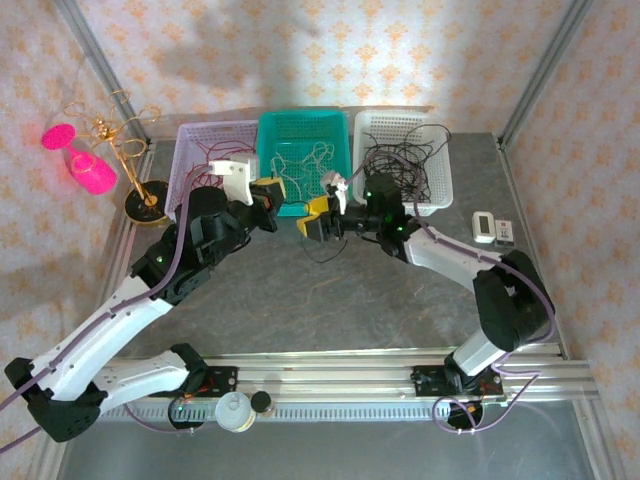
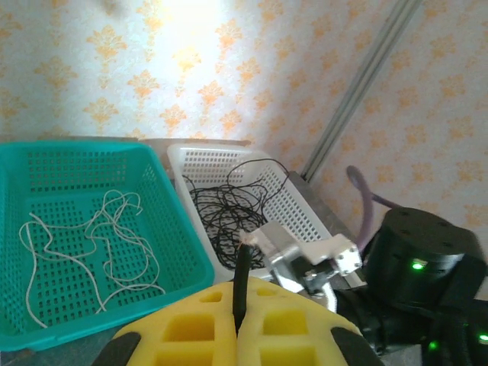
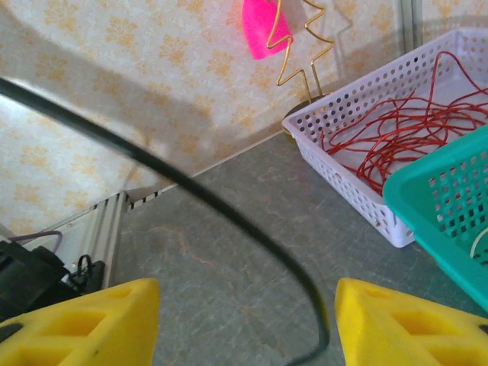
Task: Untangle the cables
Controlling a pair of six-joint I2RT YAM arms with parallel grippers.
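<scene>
Two grippers: we see the left gripper [image 1: 275, 193] and the right gripper [image 1: 315, 212] over the middle of the table [image 1: 330, 300], tips turned toward each other, near but apart, at 6 o'clock from the teal basket [image 1: 305, 113].
Left gripper: clenched on the black strand [image 2: 239, 286]. In its wrist view we see the yellow fingers [image 2: 183, 328] pressed together with the strand pinched in the seam, its bare tip standing up just above them.
Right gripper: released. In its wrist view we see its yellow fingers [image 3: 84, 320] well apart, and the black strand sweeps down across the table between them.
Three baskets: in a row along the far edge of the table, side by side.
Lavender basket [image 1: 215, 127]: at 11 o'clock on the table; the red cables [image 3: 396, 137] lie looped inside it.
Teal basket: at 12 o'clock; the white cables [image 2: 114, 229] lie loose on its floor.
White basket [image 1: 395, 112]: at 1 o'clock; the black cables [image 2: 225, 213] sit in it in a tangle, and we see a few loops rising over its rim.
Gold wire stand [image 1: 120, 140]: at 10 o'clock, at the table's left edge, beside the lavender basket, carrying pink cups [image 1: 93, 172].
Two small boxes [image 1: 495, 228]: at 3 o'clock, near the table's right edge.
</scene>
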